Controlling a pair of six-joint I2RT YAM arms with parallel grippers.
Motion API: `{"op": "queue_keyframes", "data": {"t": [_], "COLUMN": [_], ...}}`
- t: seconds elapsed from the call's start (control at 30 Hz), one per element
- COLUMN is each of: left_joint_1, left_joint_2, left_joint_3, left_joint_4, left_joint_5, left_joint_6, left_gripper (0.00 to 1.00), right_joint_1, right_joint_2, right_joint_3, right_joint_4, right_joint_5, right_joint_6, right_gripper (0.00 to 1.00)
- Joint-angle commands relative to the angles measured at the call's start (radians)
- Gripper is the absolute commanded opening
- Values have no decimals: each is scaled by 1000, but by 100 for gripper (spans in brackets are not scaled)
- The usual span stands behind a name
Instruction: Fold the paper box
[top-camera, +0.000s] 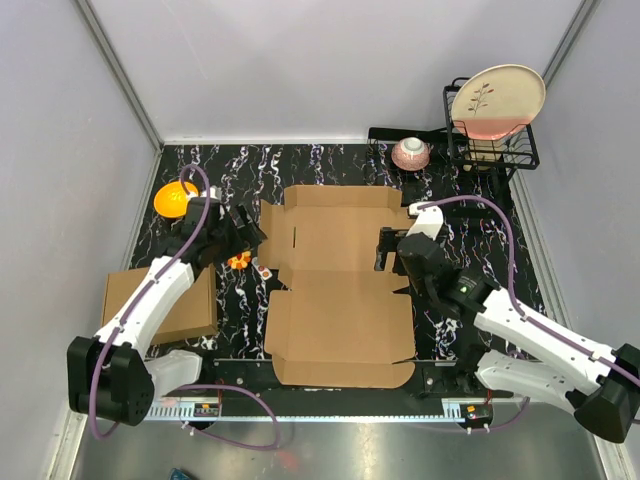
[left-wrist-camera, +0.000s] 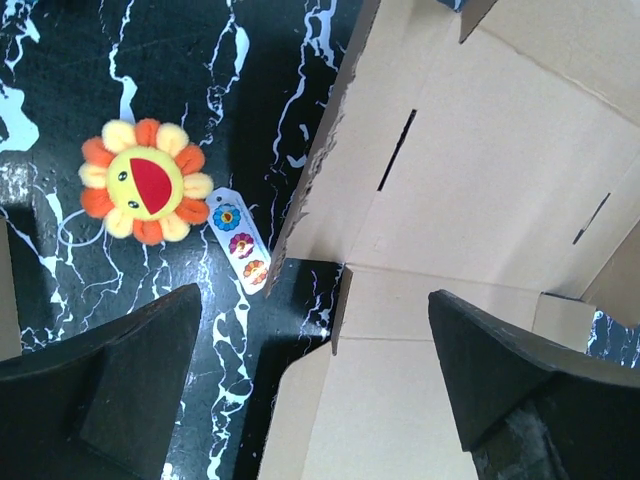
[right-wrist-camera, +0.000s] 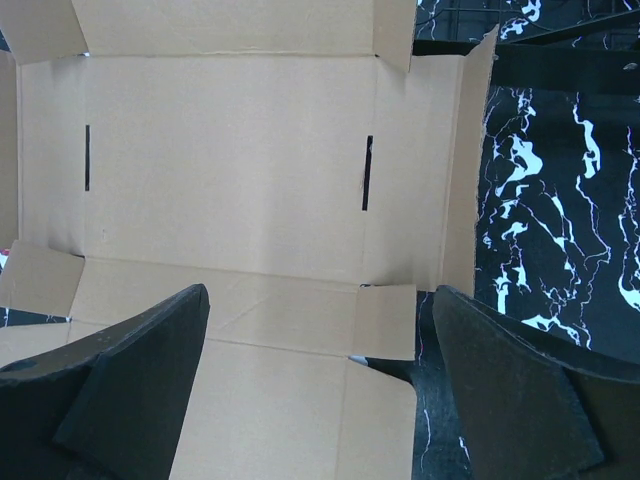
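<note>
The paper box lies unfolded and flat in the middle of the black marbled table, flaps and side tabs spread out. My left gripper is open and empty, just above the box's left edge by the middle crease. In the left wrist view its fingers straddle the box's left tab and notch. My right gripper is open and empty over the box's right edge. In the right wrist view its fingers straddle the right tab of the box.
A second plain carton lies at the left under my left arm. A sunflower toy with a tag lies by the box's left edge. An orange bowl is far left. A pink bowl and a rack with a plate stand far right.
</note>
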Motion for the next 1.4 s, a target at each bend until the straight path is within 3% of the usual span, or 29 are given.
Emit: {"op": "queue_keyframes", "data": {"t": [0.0, 0.17, 0.67, 0.87, 1.1, 1.37], "left_joint_1": [-6, -17, -126, -124, -126, -127], "left_joint_2": [19, 108, 564, 662, 743, 785], "left_joint_3": [85, 196, 564, 638, 687, 681], "left_joint_4": [29, 69, 99, 132, 145, 187], "left_joint_5": [-46, -53, -92, -89, -115, -104], "left_joint_6": [32, 6, 36, 52, 95, 108], "left_gripper": [99, 99, 93, 80, 75, 50], "right_joint_1": [-3, -4, -3, -3, -4, -3], "right_joint_2": [9, -3, -20, -34, -25, -45], "right_joint_3": [60, 71, 88, 86, 106, 120], "right_joint_4": [42, 68, 25, 27, 19, -4], "right_joint_5": [-13, -32, -17, -35, -36, -30], "right_joint_6": [20, 5, -29, -25, -52, -78], "right_gripper": [100, 100, 100, 100, 100, 100]}}
